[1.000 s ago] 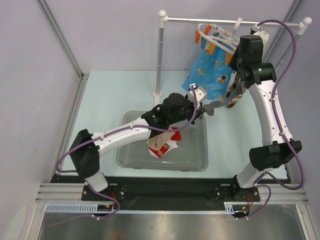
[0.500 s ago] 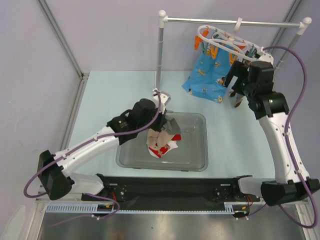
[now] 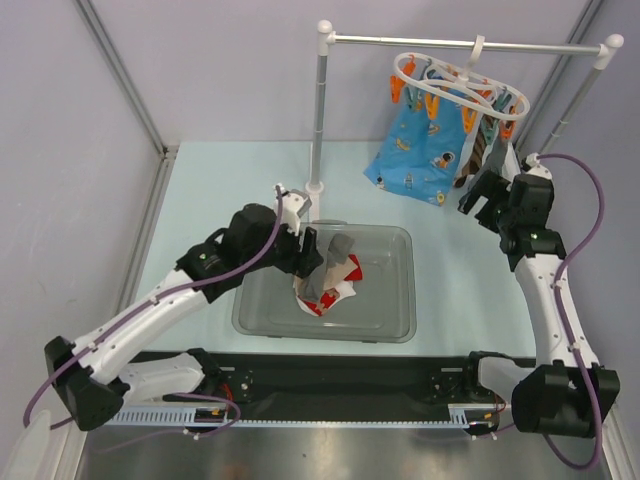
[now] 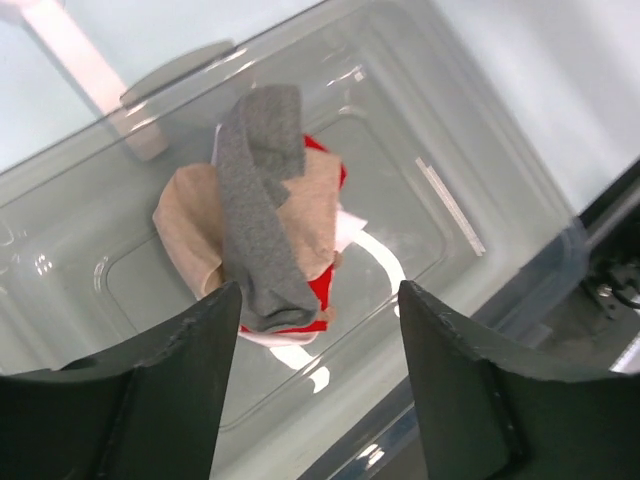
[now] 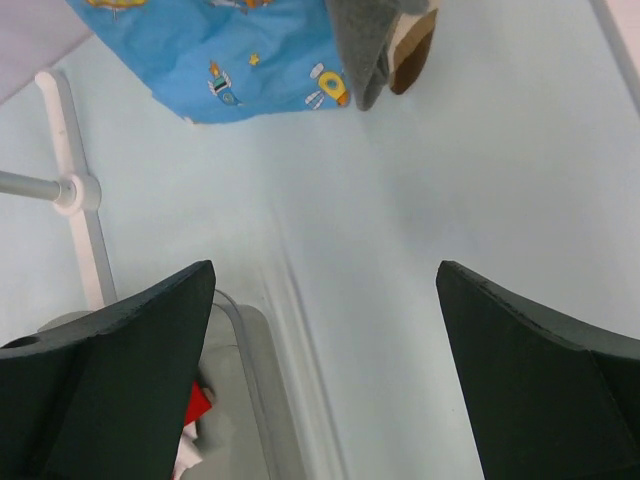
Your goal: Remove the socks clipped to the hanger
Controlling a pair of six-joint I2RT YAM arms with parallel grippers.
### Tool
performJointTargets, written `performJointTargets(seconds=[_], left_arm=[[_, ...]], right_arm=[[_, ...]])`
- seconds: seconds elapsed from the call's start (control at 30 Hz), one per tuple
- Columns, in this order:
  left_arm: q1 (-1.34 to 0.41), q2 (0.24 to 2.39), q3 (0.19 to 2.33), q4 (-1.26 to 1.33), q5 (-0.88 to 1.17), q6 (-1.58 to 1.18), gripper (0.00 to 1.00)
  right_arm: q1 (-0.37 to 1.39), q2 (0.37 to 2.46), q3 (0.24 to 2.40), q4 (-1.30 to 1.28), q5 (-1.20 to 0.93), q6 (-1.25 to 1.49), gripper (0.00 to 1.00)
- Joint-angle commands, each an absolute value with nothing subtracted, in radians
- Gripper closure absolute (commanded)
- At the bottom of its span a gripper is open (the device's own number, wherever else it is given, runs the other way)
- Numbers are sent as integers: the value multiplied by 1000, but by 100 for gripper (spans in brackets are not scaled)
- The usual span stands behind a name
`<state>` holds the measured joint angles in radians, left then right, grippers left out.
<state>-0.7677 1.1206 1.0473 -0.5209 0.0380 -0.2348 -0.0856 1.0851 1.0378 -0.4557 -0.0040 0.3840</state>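
Socks (image 4: 262, 225) heaped in tub (image 4: 440, 150)

no text, brand or number is readable; the blue cloth (image 3: 415, 160) at two o'clock bears only cartoon pictures.
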Motion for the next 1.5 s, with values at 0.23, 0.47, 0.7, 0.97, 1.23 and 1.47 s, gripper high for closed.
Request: performJointTargets(seconds=[0.23, 0.47, 0.7, 0.97, 1.23, 1.47], left_arm=[[-770, 913, 982, -390, 190, -157, 28], [-770, 796, 904, -302, 152, -130, 27], [-770, 778, 871, -261, 176, -137, 27], [-770, 799, 868, -250, 187, -156, 27], [-770, 860, 945, -241, 233, -239, 28], [-772, 982, 1029, -152, 256, -278, 27]], right_arm=[[-107, 1204, 959, -43, -26, 284, 0], [-130, 1334, 937, 184, 37, 247, 2], [-144, 1424, 945, 302, -95, 259, 19], [-143, 1237, 873, 152, -37, 334, 83], [-126, 1016, 913, -71, -121, 368, 100], [-81, 976, 1018, -225, -242, 405, 100]])
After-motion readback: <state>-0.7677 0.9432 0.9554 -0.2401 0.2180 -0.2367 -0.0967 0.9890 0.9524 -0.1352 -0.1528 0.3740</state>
